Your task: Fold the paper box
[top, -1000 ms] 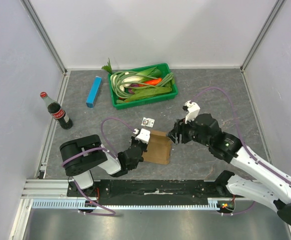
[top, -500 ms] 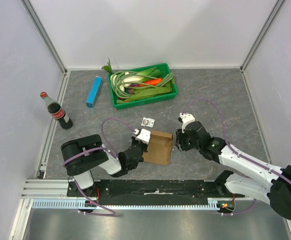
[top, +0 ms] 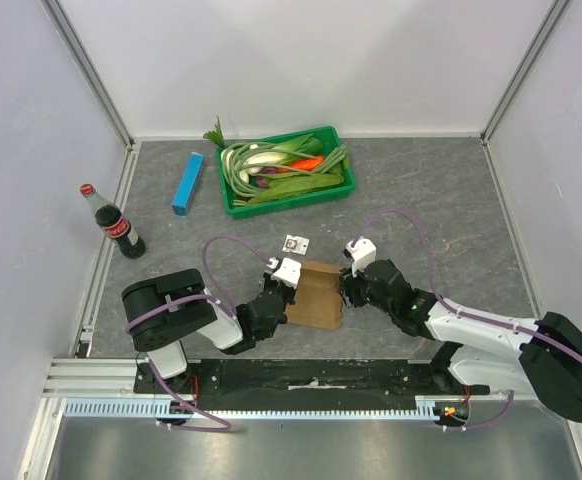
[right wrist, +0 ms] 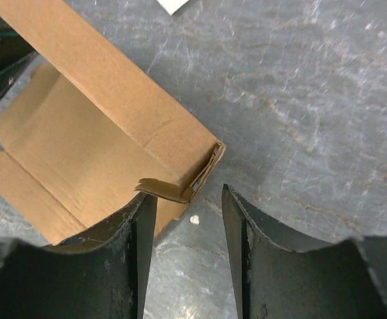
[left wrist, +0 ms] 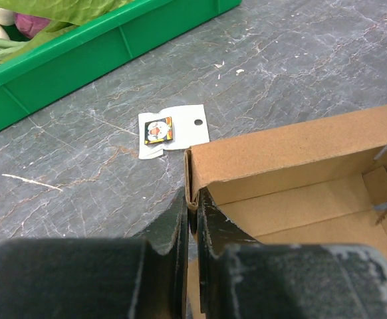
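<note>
We see the left gripper (left wrist: 192, 211) with its jaws pressed together on a thin edge of the paper box (left wrist: 293, 179), at its near corner. A white card (left wrist: 173, 130) lies on the table just beyond these jaws. The box is plain brown cardboard. One long wall stands up, the inside is open, and a small flap shows at its far end. The right gripper (right wrist: 185, 199) has its jaws apart, and the box corner, with a bent little tab, sits between them.
</note>
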You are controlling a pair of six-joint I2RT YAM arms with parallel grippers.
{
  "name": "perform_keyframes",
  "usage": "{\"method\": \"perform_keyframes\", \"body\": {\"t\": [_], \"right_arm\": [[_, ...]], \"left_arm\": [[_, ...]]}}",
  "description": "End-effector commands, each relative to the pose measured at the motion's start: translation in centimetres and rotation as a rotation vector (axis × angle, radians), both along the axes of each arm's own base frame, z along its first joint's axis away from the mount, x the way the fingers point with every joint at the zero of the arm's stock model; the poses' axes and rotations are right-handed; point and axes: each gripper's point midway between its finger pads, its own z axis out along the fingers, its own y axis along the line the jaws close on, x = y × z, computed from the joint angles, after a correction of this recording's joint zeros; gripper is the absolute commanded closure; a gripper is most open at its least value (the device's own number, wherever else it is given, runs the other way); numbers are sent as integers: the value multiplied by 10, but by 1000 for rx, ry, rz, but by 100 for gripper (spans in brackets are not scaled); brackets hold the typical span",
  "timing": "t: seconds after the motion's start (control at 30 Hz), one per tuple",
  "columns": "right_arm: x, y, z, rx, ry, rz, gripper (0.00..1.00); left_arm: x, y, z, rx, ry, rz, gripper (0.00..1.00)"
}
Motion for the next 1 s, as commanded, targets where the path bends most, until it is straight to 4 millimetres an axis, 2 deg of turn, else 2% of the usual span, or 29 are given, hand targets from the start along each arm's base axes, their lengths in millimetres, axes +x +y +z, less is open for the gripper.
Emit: {"method": "perform_keyframes", "body": {"t": [0.0, 0.4, 0.5, 0.6, 0.63, 0.73, 0.8, 0.9, 0.93, 0.97], "right_arm": [[29, 4, 37, 56, -207, -67, 50], [42, 5, 30, 49, -321, -102, 58], [46, 6, 29, 35, -345, -114, 65], [51, 8, 24, 16, -359, -122, 80], [53, 13, 27, 17, -367, -114, 87], [55, 18, 22, -23, -360, -100, 97], [54, 18, 19, -30, -361, -95, 96], [55, 15, 19, -36, -366, -110, 88], [56, 16, 19, -39, -368, -109, 81], [56, 15, 16, -47, -367, -111, 81]], "left_arm": [[-1, -7, 15, -90, -10, -4, 96], [-3, -15, 20, -106, 6, -38, 96], [-3, -17, 19, -109, 9, -42, 96], [-3, -18, 16, -101, 12, -43, 96], [-3, -17, 14, -97, 12, -40, 96], [-3, -16, 15, -98, 8, -35, 96], [-2, -16, 16, -96, 6, -33, 96], [-2, -17, 16, -98, 7, -36, 96], [-2, -18, 16, -99, 6, -40, 96], [-2, -19, 15, -102, 10, -42, 96]]}}
